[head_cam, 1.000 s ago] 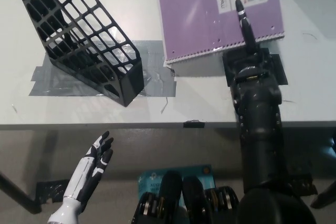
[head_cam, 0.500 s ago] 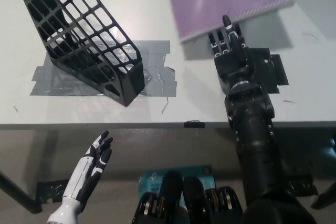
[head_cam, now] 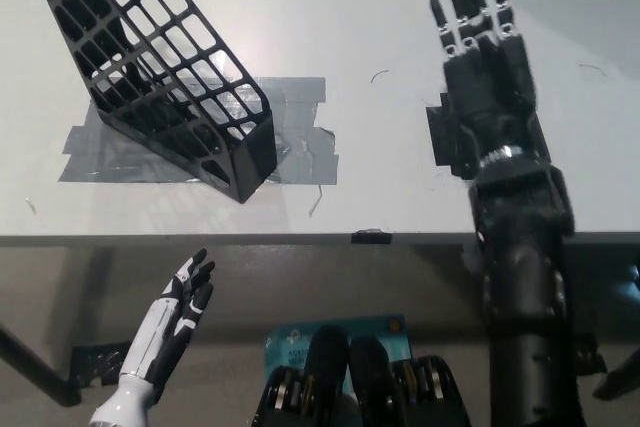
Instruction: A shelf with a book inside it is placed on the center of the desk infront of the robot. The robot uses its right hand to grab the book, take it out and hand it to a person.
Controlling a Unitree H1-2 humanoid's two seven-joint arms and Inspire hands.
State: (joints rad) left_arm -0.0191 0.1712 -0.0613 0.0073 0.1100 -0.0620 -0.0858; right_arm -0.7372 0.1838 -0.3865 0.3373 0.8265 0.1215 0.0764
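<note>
White counter (head_cam: 330, 37) now bare of the book — gone from view since a second ago. Shelf (head_cam: 150, 67) stands empty. Right robot hand (head_cam: 480, 37) open, holding nothing; left robot hand (head_cam: 185, 302) rests open, low — handover looks done.

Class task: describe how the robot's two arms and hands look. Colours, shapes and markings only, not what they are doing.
The right hand is black, blocky and mechanical, with pale segments near the fingertips; its black forearm is thick, ridged and has a bright ring at the wrist. The left hand is slimmer, with a smooth white shell and forearm and black fingers. No cables show on either arm.
</note>
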